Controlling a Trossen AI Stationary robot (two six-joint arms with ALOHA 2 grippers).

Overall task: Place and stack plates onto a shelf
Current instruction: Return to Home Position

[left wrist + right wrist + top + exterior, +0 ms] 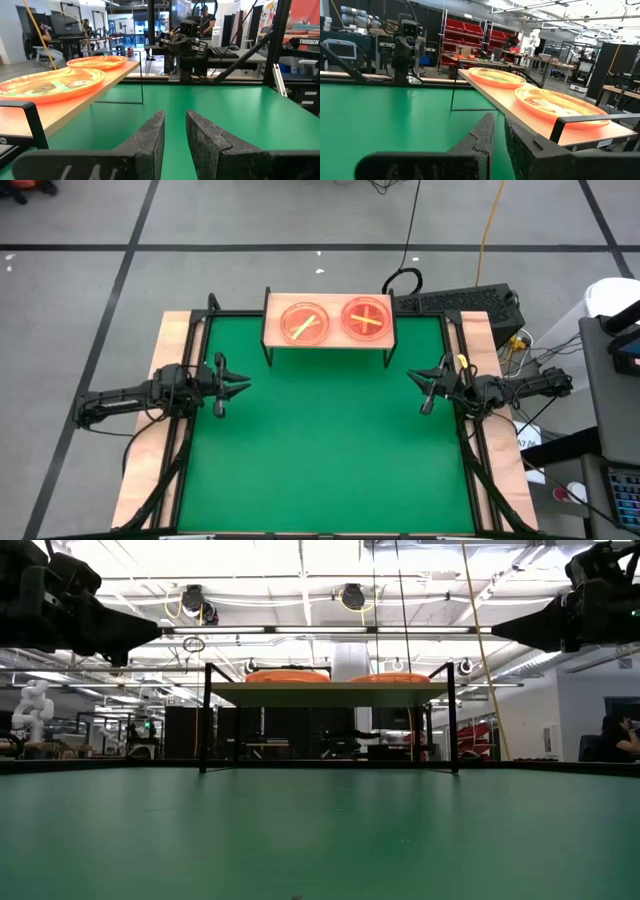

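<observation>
The shelf [330,340], a light wooden board on thin black legs, stands at the far middle of the green mat [320,450]. Two orange-tinted plates rest side by side on its top. The left plate [304,324] bears a yellow stripe and the right plate [367,318] a yellow cross. Whether more plates lie stacked under them, I cannot tell. My left gripper [245,385] hangs level over the mat's left edge, open by a narrow gap with nothing in it [175,114]. My right gripper [412,377] hangs level over the right edge, its fingers together [499,117].
The mat in front of the shelf lies bare between the two arms. Black frame rails [190,430] run along both sides of the table. A dark box [460,302] and cables lie behind the shelf at the far right. A person [620,735] sits in the room beyond.
</observation>
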